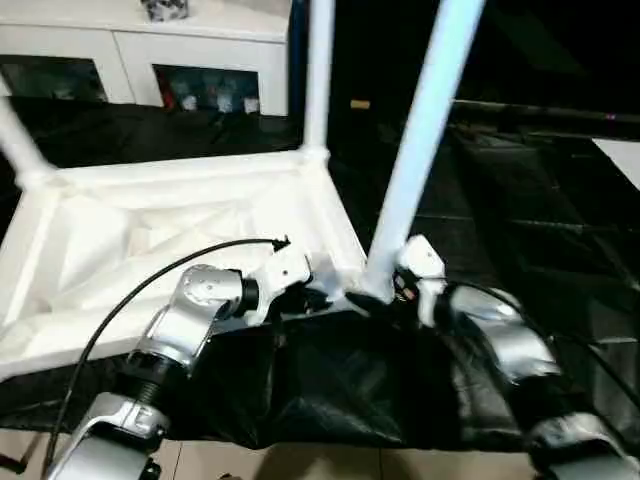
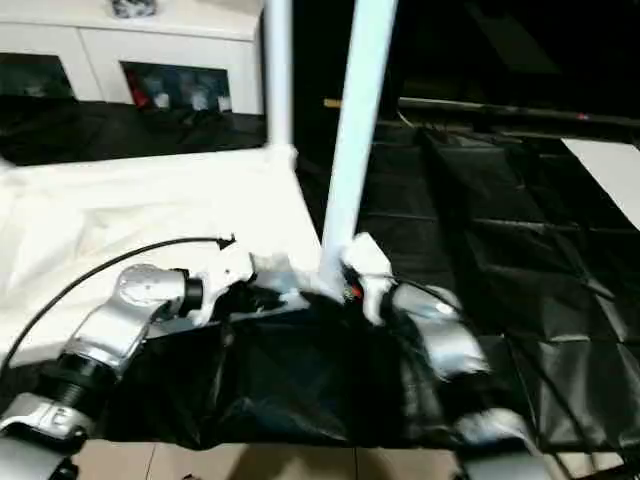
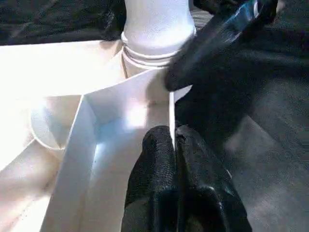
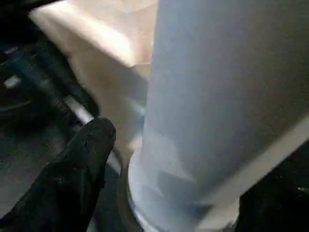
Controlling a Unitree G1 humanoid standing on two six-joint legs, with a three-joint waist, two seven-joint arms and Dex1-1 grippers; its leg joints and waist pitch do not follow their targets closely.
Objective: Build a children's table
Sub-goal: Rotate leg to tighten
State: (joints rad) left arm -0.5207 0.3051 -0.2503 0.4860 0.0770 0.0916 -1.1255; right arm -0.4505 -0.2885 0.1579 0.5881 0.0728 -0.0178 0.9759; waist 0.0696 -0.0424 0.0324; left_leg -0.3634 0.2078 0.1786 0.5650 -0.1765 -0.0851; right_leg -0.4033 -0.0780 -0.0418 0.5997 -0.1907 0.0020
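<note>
The children's table lies upside down on black cloth, its white ribbed top (image 1: 150,230) facing up. One white leg (image 1: 420,130) stands in the near right corner socket, a second leg (image 1: 320,70) in the far right corner, and a third (image 1: 15,140) at the far left. My left gripper (image 1: 325,295) is shut on the top's thin rim beside the near right socket; the pinch (image 3: 175,140) is seen close up. My right gripper (image 1: 385,300) stands open around the base of the near leg (image 4: 217,96), with one of its fingers (image 4: 87,154) a little apart from the tube.
A white cabinet with glass doors (image 1: 150,50) stands behind the table. Black cloth (image 1: 330,390) covers the work surface and runs off to the right. A black cable (image 1: 150,280) arcs over my left forearm. Pale floor tiles (image 1: 300,465) show at the near edge.
</note>
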